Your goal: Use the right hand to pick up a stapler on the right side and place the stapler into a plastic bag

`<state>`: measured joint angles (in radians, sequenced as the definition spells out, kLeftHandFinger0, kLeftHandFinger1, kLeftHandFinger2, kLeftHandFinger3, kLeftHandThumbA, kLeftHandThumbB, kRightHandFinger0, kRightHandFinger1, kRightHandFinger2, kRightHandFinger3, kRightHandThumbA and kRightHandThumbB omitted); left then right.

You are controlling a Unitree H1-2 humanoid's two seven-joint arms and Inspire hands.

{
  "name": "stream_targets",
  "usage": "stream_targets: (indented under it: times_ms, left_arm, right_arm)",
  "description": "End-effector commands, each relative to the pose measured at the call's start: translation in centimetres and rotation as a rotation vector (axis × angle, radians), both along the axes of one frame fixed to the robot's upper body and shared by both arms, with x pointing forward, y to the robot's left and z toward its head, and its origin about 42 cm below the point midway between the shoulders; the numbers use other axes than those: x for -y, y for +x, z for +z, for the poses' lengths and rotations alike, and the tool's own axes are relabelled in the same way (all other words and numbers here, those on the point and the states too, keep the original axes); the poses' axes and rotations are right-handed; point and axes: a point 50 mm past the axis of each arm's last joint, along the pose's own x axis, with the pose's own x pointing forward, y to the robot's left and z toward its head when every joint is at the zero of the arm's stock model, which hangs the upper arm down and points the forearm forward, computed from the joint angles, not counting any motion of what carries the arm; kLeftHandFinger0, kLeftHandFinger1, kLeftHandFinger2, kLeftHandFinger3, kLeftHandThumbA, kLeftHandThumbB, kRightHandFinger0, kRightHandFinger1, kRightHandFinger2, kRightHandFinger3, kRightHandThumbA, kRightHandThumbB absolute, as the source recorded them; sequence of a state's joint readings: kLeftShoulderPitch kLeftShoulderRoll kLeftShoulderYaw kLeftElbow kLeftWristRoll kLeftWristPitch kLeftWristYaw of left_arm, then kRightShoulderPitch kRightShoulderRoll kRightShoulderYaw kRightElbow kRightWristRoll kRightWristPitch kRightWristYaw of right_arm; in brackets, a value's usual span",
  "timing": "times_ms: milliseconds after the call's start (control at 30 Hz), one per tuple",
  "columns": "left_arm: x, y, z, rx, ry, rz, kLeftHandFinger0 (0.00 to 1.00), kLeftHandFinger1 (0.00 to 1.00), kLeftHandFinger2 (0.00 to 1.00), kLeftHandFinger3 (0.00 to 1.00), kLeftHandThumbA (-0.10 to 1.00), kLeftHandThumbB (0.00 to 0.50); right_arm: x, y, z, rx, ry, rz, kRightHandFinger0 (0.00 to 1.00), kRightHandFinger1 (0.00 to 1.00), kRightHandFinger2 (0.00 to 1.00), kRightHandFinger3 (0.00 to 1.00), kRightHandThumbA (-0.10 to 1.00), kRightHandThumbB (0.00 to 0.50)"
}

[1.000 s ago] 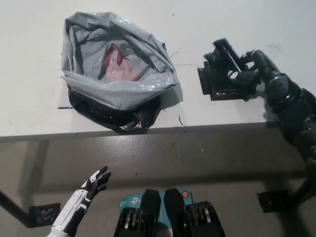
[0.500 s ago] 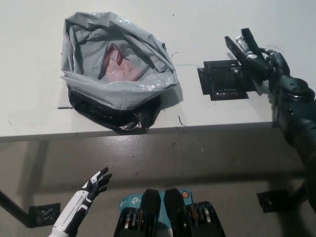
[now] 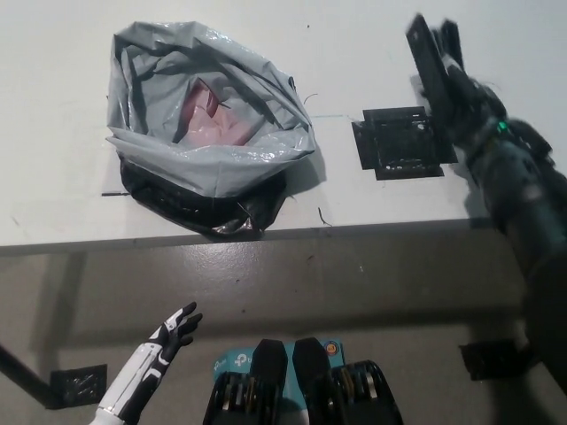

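The stapler (image 3: 431, 55) is now off the table (image 3: 53, 204). A second ago it lay on the black marked square (image 3: 399, 142) under the right hand (image 3: 469, 106); the square now lies fully exposed. The right hand grasps the stapler above the square's far right corner, with the stapler standing on end. Judgement: pickup is complete and the carry to the left is still outstanding. The plastic bag (image 3: 208, 97) sits well apart at far left with its mouth open and something pink (image 3: 208, 115) inside.

The stapler and hand are motion-blurred, so the finger placement cannot be made out. The pink item cannot be identified. The left hand (image 3: 175, 326) rests near left below the table edge, released with fingers apart.
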<state>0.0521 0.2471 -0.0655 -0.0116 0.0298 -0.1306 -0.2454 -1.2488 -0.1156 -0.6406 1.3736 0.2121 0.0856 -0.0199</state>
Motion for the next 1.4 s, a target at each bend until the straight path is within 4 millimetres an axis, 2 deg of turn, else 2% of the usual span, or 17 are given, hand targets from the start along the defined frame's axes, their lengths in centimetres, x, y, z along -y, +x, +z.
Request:
stream_targets:
  times_ms: [0,200,300,433,533,600,733,933,967,1000,1033,1100,1133,1167,1200,1333,1367]
  left_arm:
    - [-0.4,0.1,1.1,0.058,0.033,-0.028,1.0,1.0,1.0,1.0,1.0,0.326]
    - [-0.4,0.2,1.0,0.06,0.046,-0.036,1.0,1.0,1.0,1.0,1.0,0.308]
    - [-0.4,0.2,0.9,0.052,0.04,-0.027,1.0,1.0,1.0,1.0,1.0,0.342]
    - [-0.3,0.2,0.9,0.043,0.034,-0.023,1.0,1.0,1.0,1.0,1.0,0.35]
    - [-0.1,0.2,0.9,0.044,0.037,-0.029,1.0,1.0,1.0,1.0,1.0,0.346]
    - [-0.1,0.2,0.9,0.045,0.04,-0.033,1.0,1.0,1.0,1.0,1.0,0.346]
    - [-0.1,0.3,1.0,0.05,0.051,-0.039,1.0,1.0,1.0,1.0,1.0,0.341]
    - [0.0,0.5,1.3,0.062,0.067,-0.05,1.0,1.0,1.0,1.0,1.0,0.314]
    - [0.0,0.5,1.4,0.06,0.069,-0.05,1.0,1.0,1.0,1.0,1.0,0.315]
    - [0.0,0.6,1.4,0.06,0.069,-0.051,1.0,1.0,1.0,1.0,1.0,0.315]
    - [0.0,0.7,1.4,0.063,0.072,-0.053,1.0,1.0,1.0,1.0,1.0,0.323]
    - [0.1,0.7,1.5,0.07,0.079,-0.059,1.0,1.0,1.0,1.0,1.0,0.308]
    - [0.1,0.8,1.5,0.071,0.082,-0.06,1.0,1.0,1.0,1.0,1.0,0.308]
    - [0.1,0.7,1.6,0.072,0.085,-0.061,1.0,1.0,1.0,1.0,1.0,0.307]
    - [0.1,0.6,1.6,0.072,0.087,-0.063,1.0,1.0,1.0,1.0,1.0,0.306]
    - [0.2,0.6,1.6,0.071,0.081,-0.068,1.0,1.0,1.0,1.0,1.0,0.299]
    - [0.3,0.7,1.7,0.078,0.082,-0.072,1.0,1.0,1.0,1.0,1.0,0.304]
  right_arm:
    - [-4.7,1.5,10.2,0.217,0.126,0.14,0.0,0.15,0.55,0.78,0.03,0.154]
    - [-9.0,0.9,13.0,0.291,0.035,0.252,0.0,0.2,0.61,0.88,0.08,0.151]
    - [-11.4,0.5,14.4,0.292,0.015,0.285,0.0,0.22,0.62,0.62,0.05,0.186]
    - [-13.7,0.0,15.3,0.312,-0.083,0.319,0.0,0.23,0.65,1.0,0.04,0.205]
    - [-16.0,-0.5,14.9,0.309,-0.191,0.361,0.0,0.25,0.62,1.0,0.05,0.243]
    - [-16.6,-0.7,14.6,0.319,-0.253,0.376,0.0,0.25,0.61,0.96,0.07,0.231]
    - [-18.3,-1.3,13.4,0.354,-0.462,0.4,0.0,0.25,0.62,0.3,0.12,0.197]
    - [-19.5,-1.8,11.3,0.414,-0.861,0.412,0.04,0.33,0.67,0.51,0.25,0.217]
    - [-19.7,-2.0,10.9,0.428,-0.947,0.404,0.39,0.7,0.87,0.41,0.26,0.233]
    - [-19.8,-2.0,10.8,0.436,-0.979,0.402,0.39,0.7,0.87,0.41,0.26,0.233]
    - [-20.1,-2.2,10.5,0.47,-1.061,0.411,0.61,0.82,0.92,0.39,0.25,0.205]
    - [-20.5,-2.4,9.9,0.502,-1.133,0.43,0.4,0.51,0.6,0.2,0.23,0.187]
    - [-20.5,-2.4,9.8,0.505,-1.144,0.432,0.4,0.51,0.6,0.2,0.23,0.187]
    - [-20.7,-2.6,9.4,0.516,-1.181,0.44,0.06,0.17,0.26,0.07,0.23,0.178]
    - [-20.8,-2.7,9.0,0.528,-1.219,0.448,0.01,0.1,0.26,0.05,0.24,0.176]
    - [-21.1,-2.9,8.5,0.548,-1.314,0.45,0.01,0.15,0.36,0.1,0.28,0.17]
    - [-21.3,-3.0,7.9,0.566,-1.4,0.453,0.44,0.46,0.52,0.14,0.31,0.175]
